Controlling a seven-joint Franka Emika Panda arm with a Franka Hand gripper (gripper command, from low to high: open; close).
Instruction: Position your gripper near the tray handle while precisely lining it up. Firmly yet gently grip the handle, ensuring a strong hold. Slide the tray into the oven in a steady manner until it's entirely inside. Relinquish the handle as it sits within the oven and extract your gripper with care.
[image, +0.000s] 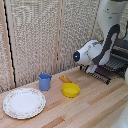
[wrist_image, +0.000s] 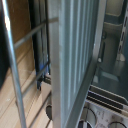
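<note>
Up close, the tray (image: 107, 70) juts partway out of the oven (image: 119, 55) at the exterior view's right, its thin parallel bars level over the wooden table (image: 85, 107). It looks stiff, light and slick: bare metal wire that should slide easily but could twist if pulled off-centre, so I judge the handle (image: 102, 78), the front rail, is best taken near its middle. My gripper (wrist_image: 44, 70) sits low beside the rack; whether my blue-tipped fingers (wrist_image: 45, 64) are apart or already pinching the rail I cannot tell, since the bars hide them. Further out stand a yellow bowl (image: 70, 90), a blue cup (image: 45, 81) and a patterned plate (image: 23, 102).
</note>
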